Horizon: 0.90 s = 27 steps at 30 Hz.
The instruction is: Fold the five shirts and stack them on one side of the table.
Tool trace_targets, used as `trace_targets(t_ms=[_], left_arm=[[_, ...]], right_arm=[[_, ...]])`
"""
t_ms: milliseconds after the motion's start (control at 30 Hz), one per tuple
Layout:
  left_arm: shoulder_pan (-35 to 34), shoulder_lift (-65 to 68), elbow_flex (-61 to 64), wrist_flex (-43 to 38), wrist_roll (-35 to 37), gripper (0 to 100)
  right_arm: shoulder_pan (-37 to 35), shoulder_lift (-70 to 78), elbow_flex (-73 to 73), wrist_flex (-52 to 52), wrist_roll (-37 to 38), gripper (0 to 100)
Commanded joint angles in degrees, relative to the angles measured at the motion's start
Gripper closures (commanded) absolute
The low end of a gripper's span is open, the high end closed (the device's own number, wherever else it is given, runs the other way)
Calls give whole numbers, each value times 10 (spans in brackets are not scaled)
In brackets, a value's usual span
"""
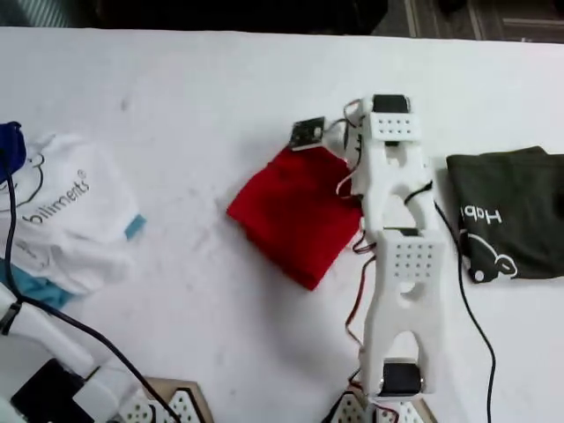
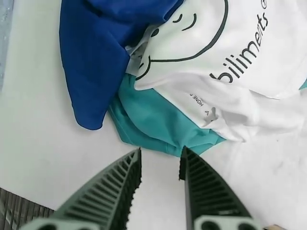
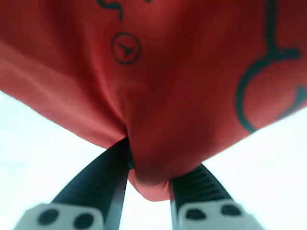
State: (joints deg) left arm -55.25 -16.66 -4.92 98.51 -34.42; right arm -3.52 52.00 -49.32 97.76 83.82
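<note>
Shirts on a white table, shown from above and from both wrists. The red shirt lay near the table's middle, bunched into a slanted, roughly four-sided block. The right arm, white and stretched across the table, covered that shirt's edge in the high view and stood between it and the dark shirt. The dark shirt lay flat at the table's side, white print uppermost, apart from the red one. A black cable ran from the arm past the dark shirt's near corner.

The right gripper was clenched on a fold of the red shirt; in its wrist view the cloth bulged down between the two ribbed fingers and hid the table beyond.

On the opposite side lay a loose heap of three. The white shirt lay with its black print showing and covered most of the teal shirt, which lay under it. The blue shirt lay partly over the white one and spread beside the teal one.

The left gripper hung over bare table just short of the teal shirt's edge, its fingers parted and holding nothing.
</note>
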Motion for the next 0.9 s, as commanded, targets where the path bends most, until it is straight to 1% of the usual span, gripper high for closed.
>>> trace_targets(t_ms=[0,100,167,200,267,367,433,567,667,767,867], left_arm=[[4,-18,-3,-6,-1,849],[1,-18,-4,-5,-2,849],[0,-19,-4,-7,-3,849],[-4,-19,-4,-7,-3,849],[-7,-18,-6,-7,-3,849],[-7,-18,-4,-7,-3,849],[-7,-18,-4,-7,-3,849],[-7,-18,-4,-7,-3,849],[-7,-18,-4,-7,-3,849],[-7,-18,-5,-7,-3,849],[-7,-17,-4,-7,2,849]], right_arm=[[-29,28,-122,5,23,978],[-47,36,-172,7,21,974],[-49,29,-183,7,-6,971],[-49,22,-184,7,-31,959],[-47,4,-183,7,-93,896],[-42,-33,-179,7,-229,773],[-40,-58,-178,7,-297,720],[-42,-102,-178,7,-378,723],[-42,-135,-164,11,-476,728],[-38,-199,-89,11,-549,753],[-46,-284,35,11,-603,765]])
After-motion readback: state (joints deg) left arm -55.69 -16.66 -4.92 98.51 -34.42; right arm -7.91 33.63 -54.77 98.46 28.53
